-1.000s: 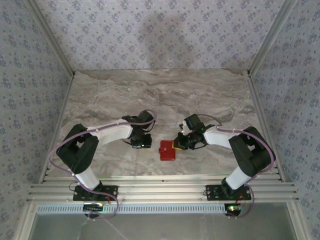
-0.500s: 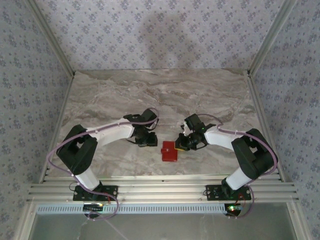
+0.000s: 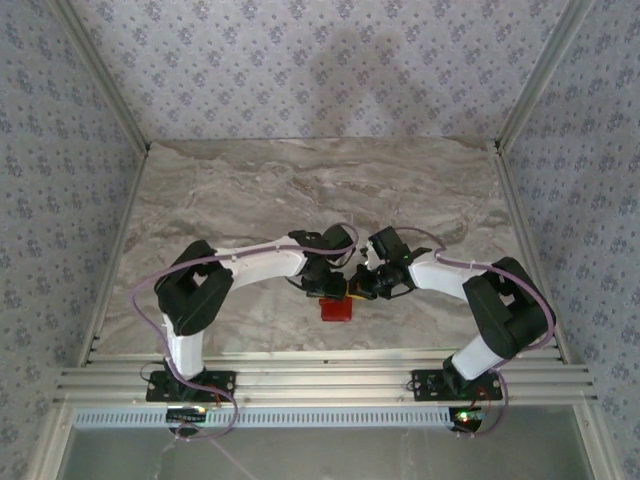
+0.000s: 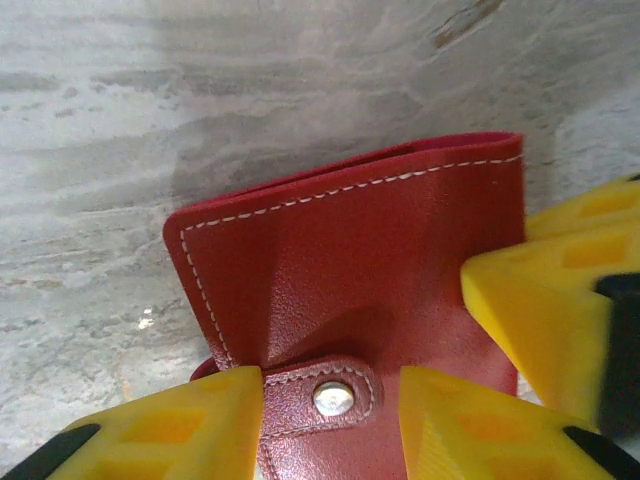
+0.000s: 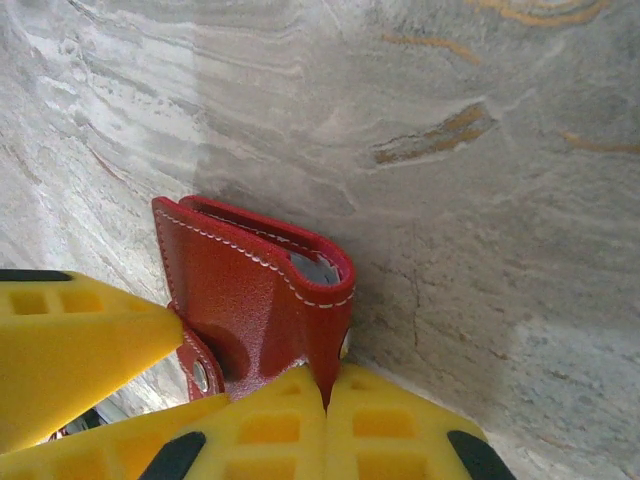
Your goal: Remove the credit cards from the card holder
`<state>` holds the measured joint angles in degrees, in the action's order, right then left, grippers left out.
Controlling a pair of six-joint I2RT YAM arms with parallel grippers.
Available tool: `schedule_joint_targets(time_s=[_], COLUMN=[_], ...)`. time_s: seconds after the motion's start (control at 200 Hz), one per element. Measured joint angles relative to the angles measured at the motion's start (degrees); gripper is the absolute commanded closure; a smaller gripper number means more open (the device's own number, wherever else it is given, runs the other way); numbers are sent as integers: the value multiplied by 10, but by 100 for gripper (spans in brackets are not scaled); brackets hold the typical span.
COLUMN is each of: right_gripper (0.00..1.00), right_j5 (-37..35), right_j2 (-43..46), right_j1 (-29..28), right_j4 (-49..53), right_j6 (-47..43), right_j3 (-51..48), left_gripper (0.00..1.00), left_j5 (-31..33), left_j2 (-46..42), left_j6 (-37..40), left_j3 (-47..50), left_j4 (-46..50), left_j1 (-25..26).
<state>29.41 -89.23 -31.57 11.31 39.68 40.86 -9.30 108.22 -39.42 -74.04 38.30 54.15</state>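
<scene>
Looking down from above, we see the red card holder (image 3: 336, 309) lying on the marbled counter (image 3: 250, 180) near its front edge, about midway between the two bases. The left arm (image 3: 255, 262) and the right arm (image 3: 445, 270) both reach in and meet over the holder's far side, which they cover.

From the left wrist we find the left jaws standing apart, one yellow finger on each side of the strap tab (image 4: 320, 395) with its metal snap (image 4: 333, 398). The tab sits between them, and on its right side we see a gap, so they are not clamped on it. Beyond the tab the holder's flap (image 4: 360, 250) rises, bowed, with white stitching along its edge. A yellow finger of the right jaws presses in at its right side.

From the right wrist we see the right jaws closed, pinching the stitched edge of the folded card holder between their tips. The fold gapes a little at the top, and a pale grey sliver (image 5: 315, 268) shows inside. We cannot tell whether that is one of the credit cards or the holder's lining
</scene>
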Motion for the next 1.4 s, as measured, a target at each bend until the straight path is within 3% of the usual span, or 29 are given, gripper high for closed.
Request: schedule_joint_targets(time_s=[0.32, 0.974, 1.399], right_gripper=[100, 100, 100], right_j5=[0, 2, 12], right_j2=[0, 1, 0], right_j1=[2, 4, 11], right_j4=[-3, -6, -5], right_j6=[2, 4, -2], right_j3=[-4, -4, 2], left_gripper=[53, 89, 95], left_j5=[10, 58, 64], left_j2=[20, 27, -44], left_j6=[8, 14, 13], left_j3=[-27, -49, 24], left_j4=[26, 53, 34], left_j1=[3, 17, -23])
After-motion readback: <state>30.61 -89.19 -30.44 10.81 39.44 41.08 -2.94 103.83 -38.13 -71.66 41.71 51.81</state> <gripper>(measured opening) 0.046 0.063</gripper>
